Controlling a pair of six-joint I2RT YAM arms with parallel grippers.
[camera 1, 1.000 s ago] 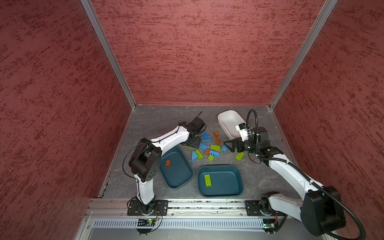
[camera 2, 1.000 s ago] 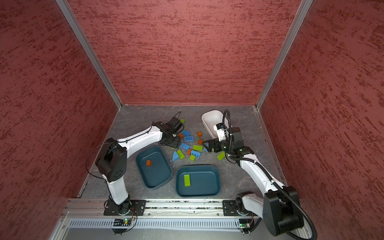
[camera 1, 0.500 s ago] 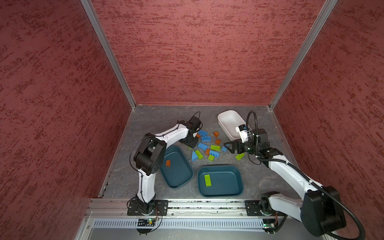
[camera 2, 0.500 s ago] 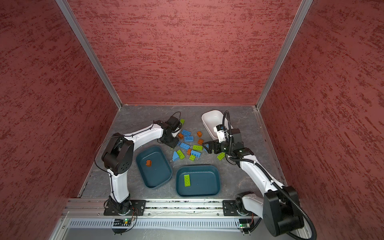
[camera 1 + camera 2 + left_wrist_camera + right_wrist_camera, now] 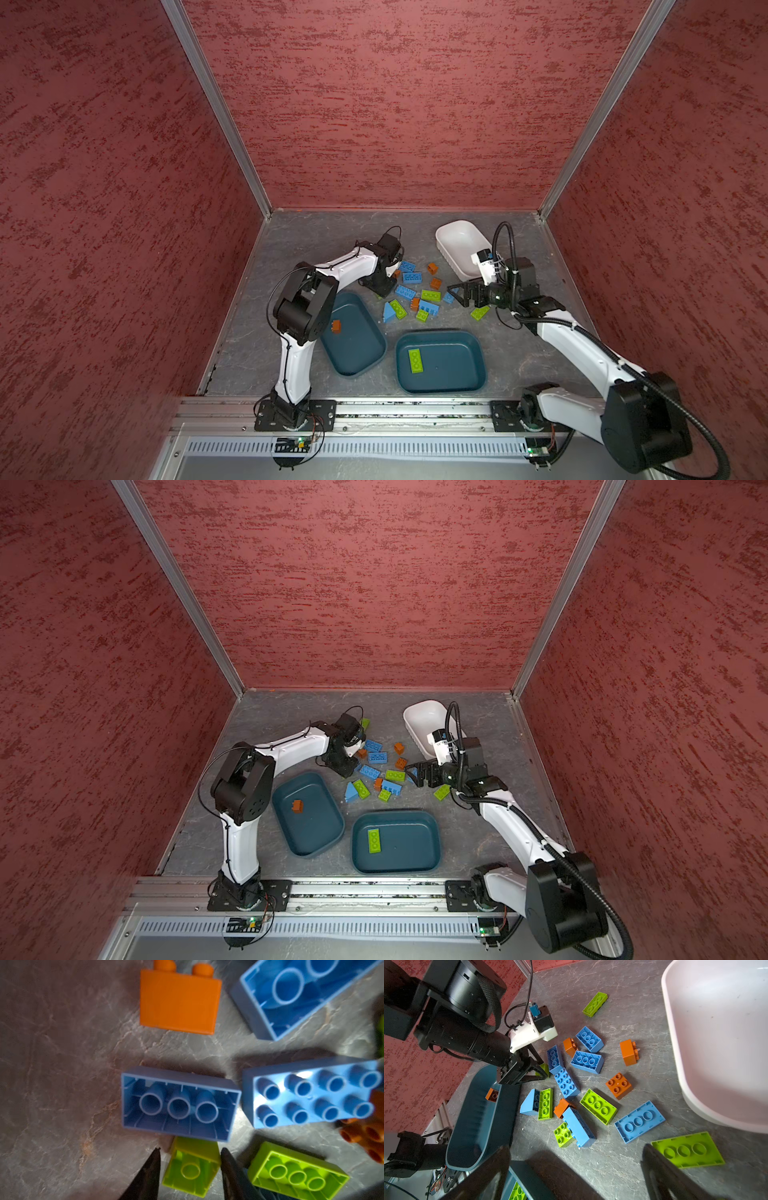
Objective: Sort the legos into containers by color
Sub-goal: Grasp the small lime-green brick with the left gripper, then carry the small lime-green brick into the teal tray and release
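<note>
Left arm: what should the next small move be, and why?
Probably close the left gripper on the small green brick: its jaws straddle that brick, and a gap shows beside one finger. A long green brick already lies in a teal tub.

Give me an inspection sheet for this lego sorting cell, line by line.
Surface: grey marbled tabletop, no spills seen.
Job's things: loose legos scattered mid-table; angled teal tub holds one orange brick; front teal tub holds one green brick; white tub shows no bricks.
Clutter: nothing seen.
Hands: left hand straddles a small green brick, with a gap on one side; right hand open wide above the table, holding nothing.
Cables: black cable loop at the left wrist; black corrugated hose arching over the right arm.
Surroundings: red textured walls on three sides; metal rail along the front.
</note>
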